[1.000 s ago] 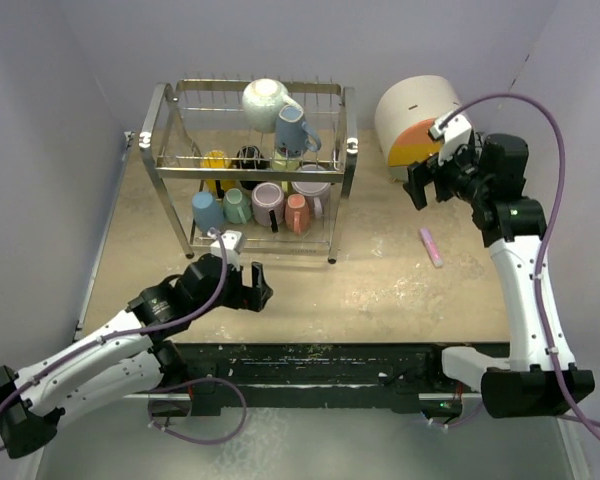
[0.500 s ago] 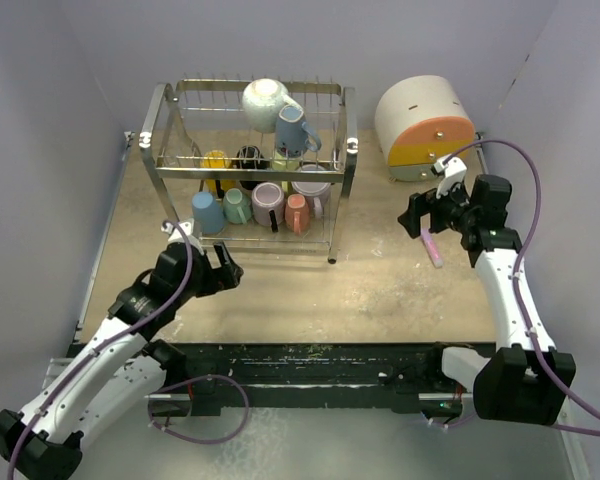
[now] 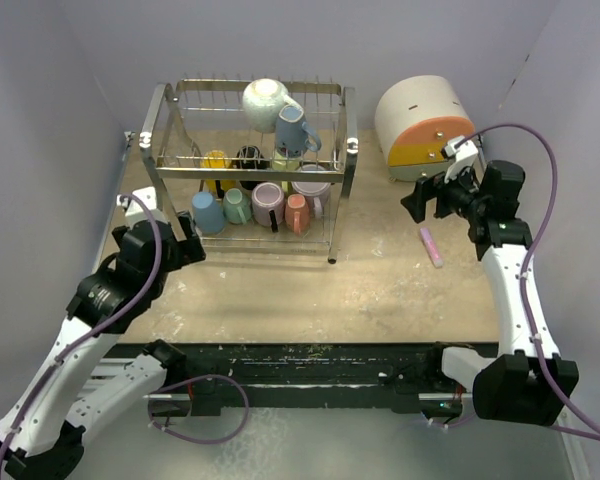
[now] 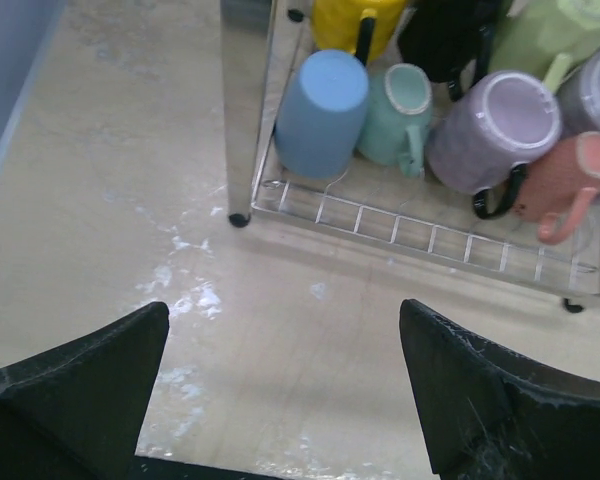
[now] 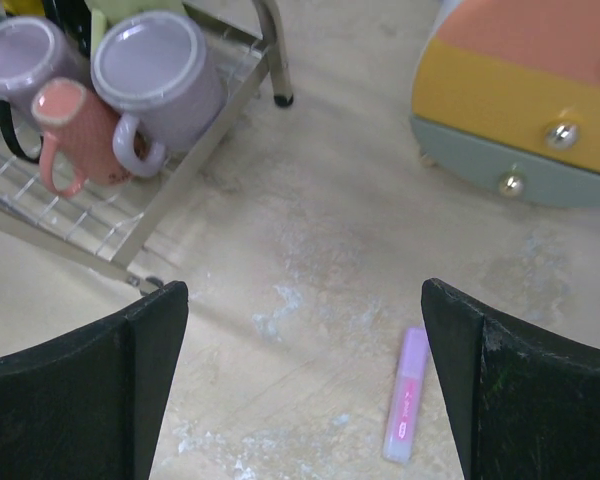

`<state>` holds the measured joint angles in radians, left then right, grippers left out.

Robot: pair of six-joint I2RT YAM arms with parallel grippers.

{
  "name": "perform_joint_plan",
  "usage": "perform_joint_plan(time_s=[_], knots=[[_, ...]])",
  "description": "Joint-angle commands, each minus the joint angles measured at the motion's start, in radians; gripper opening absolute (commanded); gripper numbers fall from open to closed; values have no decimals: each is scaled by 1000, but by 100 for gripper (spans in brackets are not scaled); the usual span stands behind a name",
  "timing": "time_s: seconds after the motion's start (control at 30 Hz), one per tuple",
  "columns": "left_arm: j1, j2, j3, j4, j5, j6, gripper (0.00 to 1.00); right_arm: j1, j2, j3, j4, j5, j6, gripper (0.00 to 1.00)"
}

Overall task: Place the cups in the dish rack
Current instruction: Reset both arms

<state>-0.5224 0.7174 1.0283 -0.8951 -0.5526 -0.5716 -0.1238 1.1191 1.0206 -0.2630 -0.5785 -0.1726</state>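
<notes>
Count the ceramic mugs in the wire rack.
10. Top tier: pale round mug, blue mug. Lower tier: yellow mug, black mug, green mug, light-blue mug, teal mug, purple mug, salmon mug, lavender mug. Some may be hidden.

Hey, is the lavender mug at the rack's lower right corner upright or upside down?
Upside down: the lavender mug shows its closed, ringed base facing up.
</notes>
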Motion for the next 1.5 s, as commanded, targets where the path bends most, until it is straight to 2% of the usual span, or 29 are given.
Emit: perform_joint_plan(time_s=[0.0,0.13,0.17,0.2,0.33,0.4,0.47,0.63,0.8,0.9,1.13,1.47], knots=[[38,68,-7,19,-80,140,99,-4,-1,92,0,13,63,100],[196,52,-76,127,63,187,99,-4,-20,73,45,24,82,100],[294,50,-96,154,153,212,99,-4,-26,67,52,25,83,100],[347,52,-105,183,236,231,99,-4,-30,62,61,21,85,100],[748,113,-133,272,668,261,100,-4,-37,65,58,-9,75,100],[876,153,-147,320,847,255,97,-4,-43,65,54,-22,68,100],[942,176,-158,349,919,251,96,-4,-51,61,57,-34,65,100],[957,194,-152,401,854,263,98,-4,-53,62,64,-83,64,100],[957,159,-139,446,855,277,99,-4,-48,97,57,-79,67,100],[957,141,-128,445,852,284,99,-4,-56,108,63,-48,92,100],[957,111,-82,417,864,248,99,-4,-74,113,117,128,245,100],[957,86,-69,401,879,237,99,-4,-87,106,101,105,217,100]])
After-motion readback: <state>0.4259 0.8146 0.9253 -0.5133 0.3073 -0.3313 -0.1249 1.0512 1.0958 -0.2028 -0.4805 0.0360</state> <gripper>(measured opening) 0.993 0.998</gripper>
